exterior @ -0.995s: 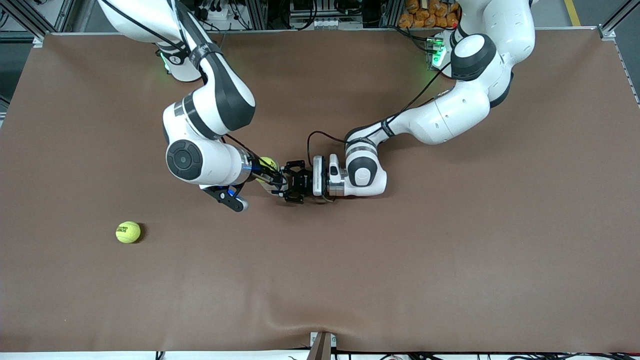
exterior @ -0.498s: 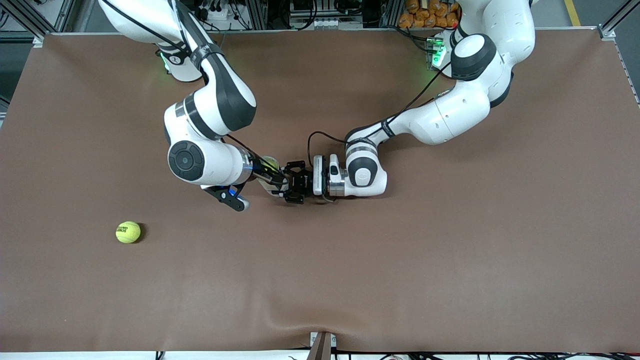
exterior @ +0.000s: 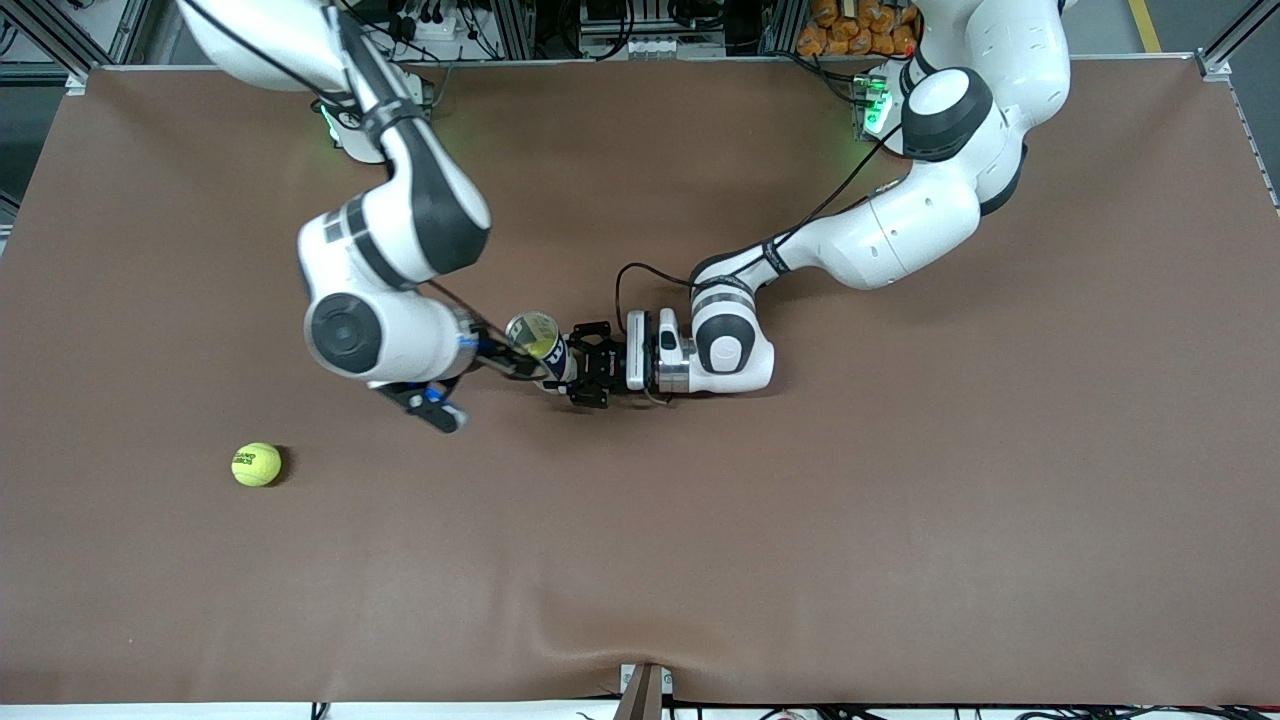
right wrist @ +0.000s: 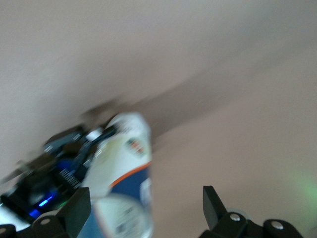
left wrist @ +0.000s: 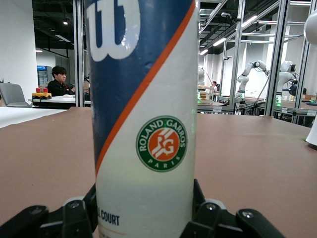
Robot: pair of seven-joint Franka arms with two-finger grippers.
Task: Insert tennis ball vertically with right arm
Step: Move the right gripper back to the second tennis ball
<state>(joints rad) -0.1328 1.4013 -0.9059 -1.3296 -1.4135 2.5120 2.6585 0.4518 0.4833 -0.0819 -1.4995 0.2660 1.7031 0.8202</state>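
A tennis-ball can point(exterior: 534, 337), white and blue with an orange stripe, stands upright on the brown table. My left gripper point(exterior: 568, 364) is shut on its lower part, and in the left wrist view the can point(left wrist: 148, 124) fills the space between the black fingers point(left wrist: 79, 215). A yellow-green tennis ball point(exterior: 542, 344) shows inside the can's open top. My right gripper point(exterior: 510, 364) is open beside the can's top, toward the right arm's end of the table. In the right wrist view the right gripper point(right wrist: 144, 198) holds nothing, with the can point(right wrist: 124, 158) below it.
A second tennis ball point(exterior: 257, 465) lies loose on the table, nearer the front camera and toward the right arm's end. The left arm's wrist point(exterior: 730, 350) lies low over the table beside the can.
The right gripper opened and the ball it held over the can now sits inside. The right arm has drawn back toward its end of the table. The left arm has not moved.
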